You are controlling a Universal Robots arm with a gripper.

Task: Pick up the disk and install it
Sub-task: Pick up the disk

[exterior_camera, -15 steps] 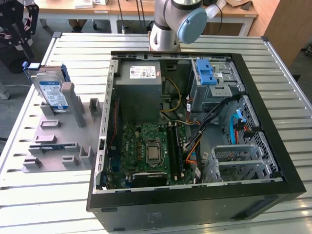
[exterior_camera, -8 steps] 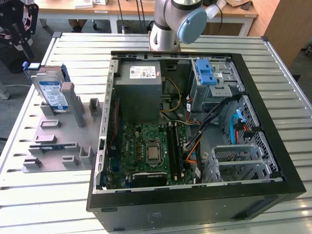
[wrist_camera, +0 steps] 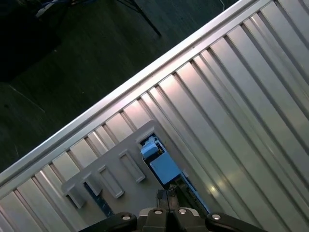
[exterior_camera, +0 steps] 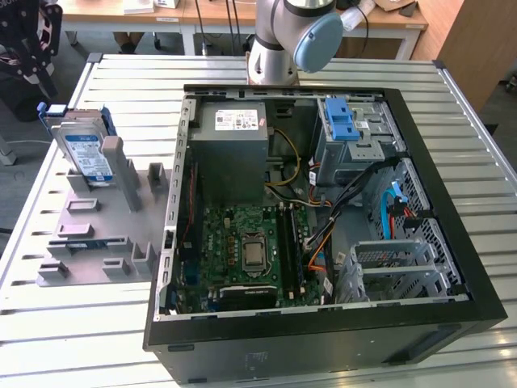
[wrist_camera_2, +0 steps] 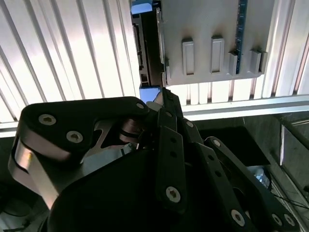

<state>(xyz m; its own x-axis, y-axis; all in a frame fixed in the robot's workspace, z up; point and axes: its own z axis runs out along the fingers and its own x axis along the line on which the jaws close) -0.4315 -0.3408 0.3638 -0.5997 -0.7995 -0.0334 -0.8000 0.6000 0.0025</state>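
The disk [exterior_camera: 87,153] stands on edge, leaning in a slot of the grey holder [exterior_camera: 89,234] on the table at the exterior view's left; its white-and-blue label and blue carrier frame show. My black gripper [exterior_camera: 32,61] hangs just above and behind the disk's upper end, apart from it. In both wrist views the disk's blue frame end [wrist_camera_2: 149,92] [wrist_camera: 164,169] lies right beyond my gripper [wrist_camera_2: 161,100] [wrist_camera: 168,195], whose fingers sit close together with nothing between them.
An open computer case [exterior_camera: 452,323] lies in the middle of the slatted table [exterior_camera: 452,105], with a grey power-supply box [exterior_camera: 234,133], a motherboard [exterior_camera: 250,250], a blue latch [exterior_camera: 343,121] on the drive bay and loose cables. The arm's base [exterior_camera: 279,48] stands behind the case.
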